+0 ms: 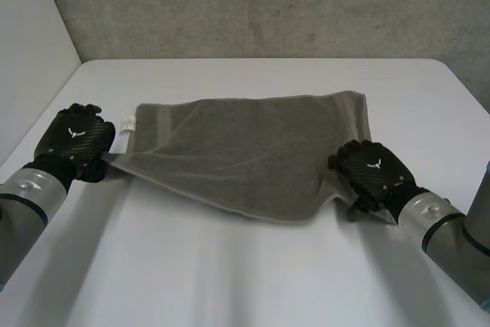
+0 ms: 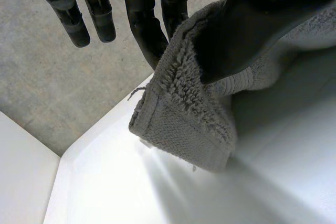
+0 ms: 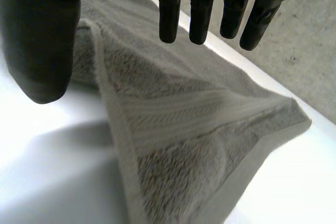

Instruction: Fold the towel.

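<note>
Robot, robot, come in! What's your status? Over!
Left hand pinching towel, near left corner. Right hand at near right corner, grip unclear. Near edge lifted off table. Nothing in the way.

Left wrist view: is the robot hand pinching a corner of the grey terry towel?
Yes, the left robot hand clamps a corner of the grey terry towel between its thumb and fingers.

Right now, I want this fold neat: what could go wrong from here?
The left hand pinches only a corner of the grey towel, so it might slip free. The near edge sags between it and the right hand, so the fold could land creased or skewed.
</note>
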